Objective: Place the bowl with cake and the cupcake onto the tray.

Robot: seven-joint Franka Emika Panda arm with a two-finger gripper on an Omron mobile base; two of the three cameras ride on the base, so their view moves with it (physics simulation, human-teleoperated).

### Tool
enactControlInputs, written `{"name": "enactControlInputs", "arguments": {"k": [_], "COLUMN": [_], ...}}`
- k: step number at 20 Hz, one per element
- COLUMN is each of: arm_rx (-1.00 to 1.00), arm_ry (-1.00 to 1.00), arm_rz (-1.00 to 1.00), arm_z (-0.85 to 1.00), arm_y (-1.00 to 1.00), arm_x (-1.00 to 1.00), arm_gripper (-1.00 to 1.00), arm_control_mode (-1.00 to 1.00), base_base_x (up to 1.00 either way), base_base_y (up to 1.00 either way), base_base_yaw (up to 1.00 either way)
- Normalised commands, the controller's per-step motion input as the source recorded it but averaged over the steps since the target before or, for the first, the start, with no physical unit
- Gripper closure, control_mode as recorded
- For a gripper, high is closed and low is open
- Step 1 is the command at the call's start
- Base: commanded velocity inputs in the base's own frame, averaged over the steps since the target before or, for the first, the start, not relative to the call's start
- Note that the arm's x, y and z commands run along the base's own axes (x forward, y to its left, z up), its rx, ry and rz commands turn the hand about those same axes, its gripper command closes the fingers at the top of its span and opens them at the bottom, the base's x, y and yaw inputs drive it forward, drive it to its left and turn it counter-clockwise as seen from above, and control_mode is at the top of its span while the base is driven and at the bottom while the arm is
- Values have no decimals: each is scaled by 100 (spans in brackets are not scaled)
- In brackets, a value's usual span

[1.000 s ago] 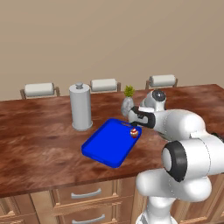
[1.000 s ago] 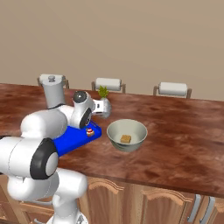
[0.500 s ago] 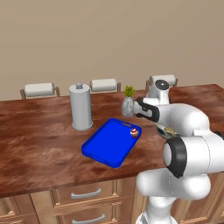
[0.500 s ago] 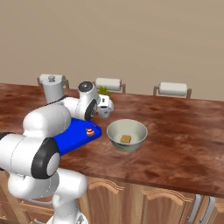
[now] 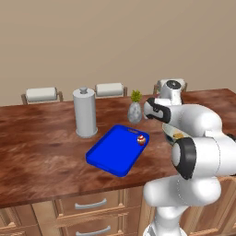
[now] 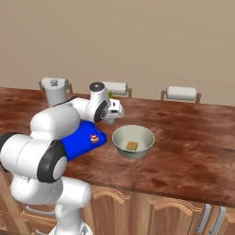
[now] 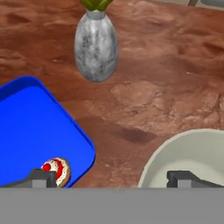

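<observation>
The bright blue tray (image 5: 114,150) lies on the wooden counter, and the tiny red-and-white cupcake (image 5: 141,139) sits in its right corner. My gripper (image 5: 152,114) hovers above the gap between tray and bowl, open and empty. In the right base view the wide grey-olive bowl (image 6: 133,141) with a brown cake piece stands right of the tray (image 6: 80,141), with the cupcake (image 6: 94,138) and the gripper (image 6: 117,110) close by. In the hand view both fingertips (image 7: 42,177) stand wide apart, the cupcake (image 7: 56,169) by the left one and the bowl's rim (image 7: 175,150) by the right.
A small grey vase (image 7: 96,45) with a green plant stands just behind the tray's corner. A tall grey canister (image 5: 85,113) stands left of the tray. Chair backs (image 5: 41,94) line the counter's far edge. Bare counter stretches right of the bowl (image 6: 197,137).
My hand has risen from just over the cupcake and swung toward the bowl. The cupcake stays on the tray; the bowl has not moved.
</observation>
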Motion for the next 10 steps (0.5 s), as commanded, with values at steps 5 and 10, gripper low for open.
{"name": "enactControlInputs", "arguments": {"k": [5, 10], "arm_rx": [0, -1], "arm_ry": [10, 9], "arm_rz": [0, 0], "arm_z": [-32, -43], "arm_y": [-4, -8], "arm_x": [0, -3], "arm_gripper": [-100, -100], "arm_control_mode": [-100, -100], "base_base_x": [0, 0], "base_base_y": [0, 0], "base_base_yaw": [0, 0]}}
